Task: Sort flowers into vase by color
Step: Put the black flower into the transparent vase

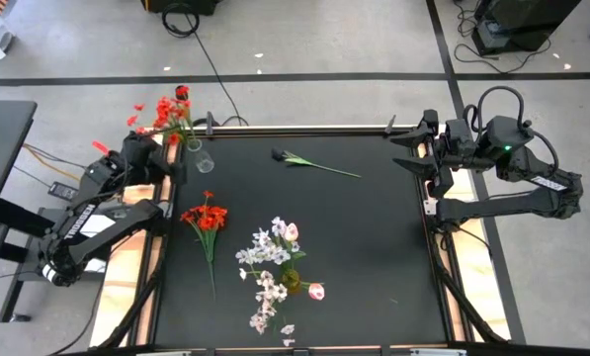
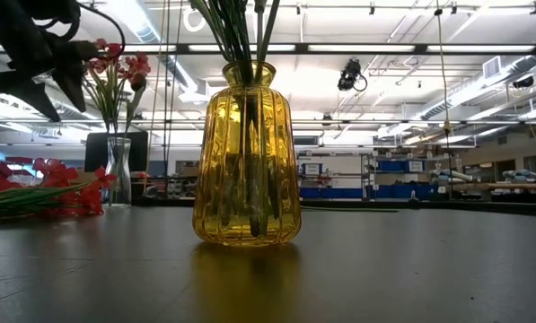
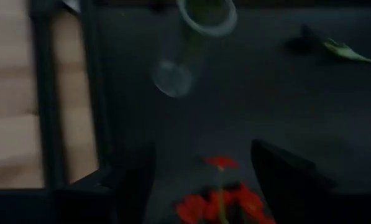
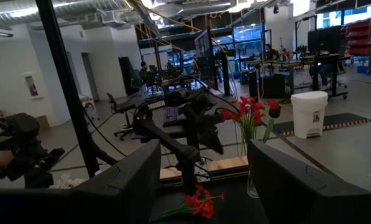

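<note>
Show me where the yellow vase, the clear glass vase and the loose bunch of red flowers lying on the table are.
yellow vase (image 2: 247, 161): low view, on the ribbed glass belly.
clear glass vase (image 2: 118, 175): low view, on its glass body, below the red blossoms.
loose bunch of red flowers (image 1: 206, 217): high view, on the red blossom cluster.

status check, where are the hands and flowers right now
Left hand open above red flowers lying on the table. Right hand open, waiting at table edge. Clear vase holds red blooms. Nothing in the way.
</note>
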Controlling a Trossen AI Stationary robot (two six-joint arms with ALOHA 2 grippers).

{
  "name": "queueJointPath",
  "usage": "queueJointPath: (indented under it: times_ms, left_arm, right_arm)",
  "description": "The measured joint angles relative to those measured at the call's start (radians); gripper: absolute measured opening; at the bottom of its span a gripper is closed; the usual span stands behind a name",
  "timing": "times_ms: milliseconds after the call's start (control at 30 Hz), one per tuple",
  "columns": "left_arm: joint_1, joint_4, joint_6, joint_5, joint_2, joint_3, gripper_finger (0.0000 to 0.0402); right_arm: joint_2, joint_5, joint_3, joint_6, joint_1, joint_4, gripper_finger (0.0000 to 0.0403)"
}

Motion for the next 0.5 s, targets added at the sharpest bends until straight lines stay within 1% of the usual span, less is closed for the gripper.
queueJointPath:
  times_ms: [133, 200, 267, 367, 500]
  left_arm:
    - [-0.001, -0.04, -0.006, 0.173, 0.0, 0.0, 0.0257]
    - [-0.002, -0.074, -0.034, 0.228, 0.0, 0.0, 0.0254]
    - [-0.007, -0.117, -0.066, 0.244, 0.0, 0.0, 0.0254]
    - [-0.028, -0.111, -0.136, 0.279, -0.003, 0.001, 0.0253]
    - [-0.07, -0.134, -0.213, 0.289, -0.002, 0.001, 0.0253]
  right_arm:
    - [0.0, 0.0, 0.0, -0.001, 0.0, 0.0, 0.0247]
    - [0.0, 0.0, 0.0, 0.0, 0.0, 0.0, 0.0247]
    - [0.0, 0.0, 0.0, -0.001, 0.0, 0.0, 0.0247]
    - [0.0, 0.0, 0.0, 0.0, 0.0, 0.0, 0.0247]
    - [0.0, 0.0, 0.0, 0.0, 0.0, 0.0, 0.0247]
